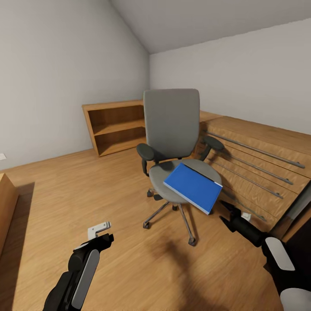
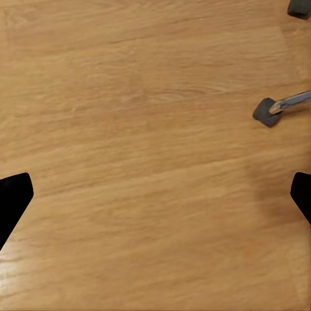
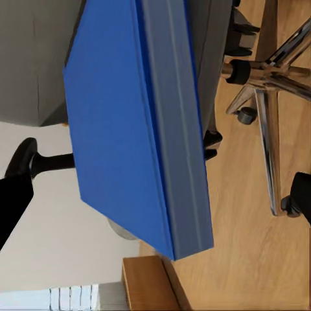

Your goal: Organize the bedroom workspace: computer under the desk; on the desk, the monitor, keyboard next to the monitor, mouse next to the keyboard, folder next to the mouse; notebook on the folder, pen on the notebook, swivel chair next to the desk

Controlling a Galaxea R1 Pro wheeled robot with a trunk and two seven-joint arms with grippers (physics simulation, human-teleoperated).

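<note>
The grey swivel chair stands mid-room on its chrome star base, facing me. The bright-blue folder lies flat on its seat, with a corner hanging over the front edge. My right gripper is open, low and just right of that corner, apart from it. In the right wrist view the folder is close ahead, between the spread fingertips. My left gripper is open over bare floor, left of the chair's base, and a chair caster lies ahead of it. Desk, monitor, keyboard, mouse, computer, notebook and pen are out of view.
A light wooden dresser with long bar handles runs along the right wall, close behind the chair. A low open wooden bookshelf stands at the back wall. Wooden floor stretches open to the left.
</note>
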